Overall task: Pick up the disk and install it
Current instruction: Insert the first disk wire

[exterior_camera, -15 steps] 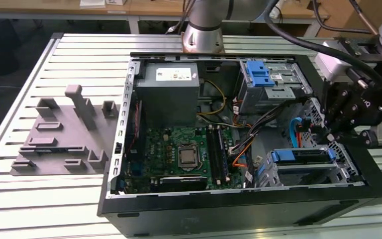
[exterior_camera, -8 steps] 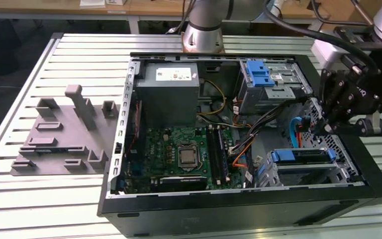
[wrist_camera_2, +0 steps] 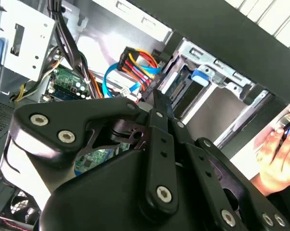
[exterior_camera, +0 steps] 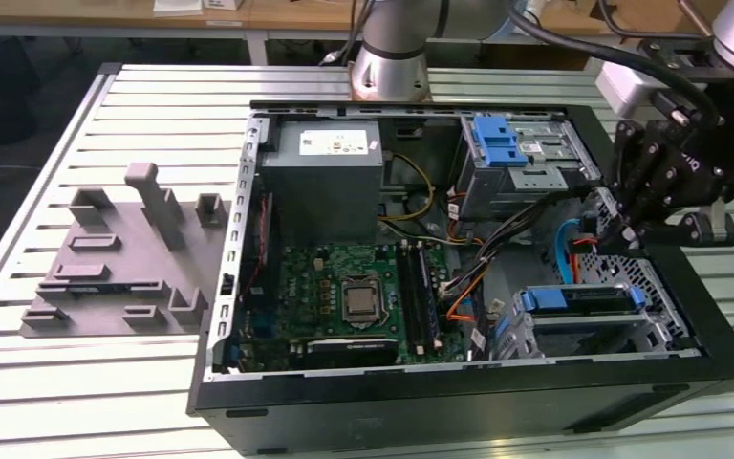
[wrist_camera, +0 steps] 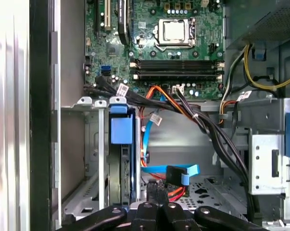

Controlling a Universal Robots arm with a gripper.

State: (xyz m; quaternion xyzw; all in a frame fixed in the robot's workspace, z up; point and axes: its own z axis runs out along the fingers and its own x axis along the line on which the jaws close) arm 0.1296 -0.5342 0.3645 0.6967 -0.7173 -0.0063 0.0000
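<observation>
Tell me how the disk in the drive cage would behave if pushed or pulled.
The disk stands on edge between the cage walls, so it would likely slide, not tip. It looks stiff, probably heavy for its size. Its blue tab seems the likelier part to break.

The open computer case (exterior_camera: 469, 402) lies on the counter (exterior_camera: 35, 382); a fixture block (exterior_camera: 118, 268) sits at the exterior view's left of it, the disk (exterior_camera: 577, 299) inside near its right.

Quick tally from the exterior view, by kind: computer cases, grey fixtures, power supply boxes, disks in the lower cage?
Computer case: 1
Grey fixture: 1
Power supply box: 1
Disk: 1
Total: 4
</observation>
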